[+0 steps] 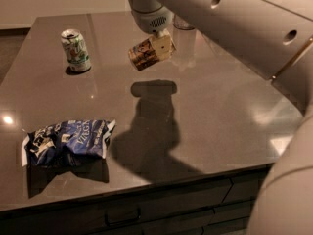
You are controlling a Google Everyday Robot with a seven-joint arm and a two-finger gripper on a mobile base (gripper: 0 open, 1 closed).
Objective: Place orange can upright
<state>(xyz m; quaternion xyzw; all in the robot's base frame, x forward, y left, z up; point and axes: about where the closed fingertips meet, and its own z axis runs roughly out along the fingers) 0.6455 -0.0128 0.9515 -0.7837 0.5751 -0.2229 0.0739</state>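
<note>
The orange can (142,55) has an orange-brown and cream label. It hangs tilted, nearly on its side, in the air above the grey table (220,111). Its shadow lies on the table below it. My gripper (157,45) is shut on the orange can, gripping it at its right end, and hangs from the white arm that crosses the top of the view. One finger is visible in front of the can.
A white-and-green can (76,50) stands upright at the back left. A crumpled blue chip bag (66,142) lies at the front left. A clear glass (183,23) stands at the back behind the arm. The table's front edge runs above drawers.
</note>
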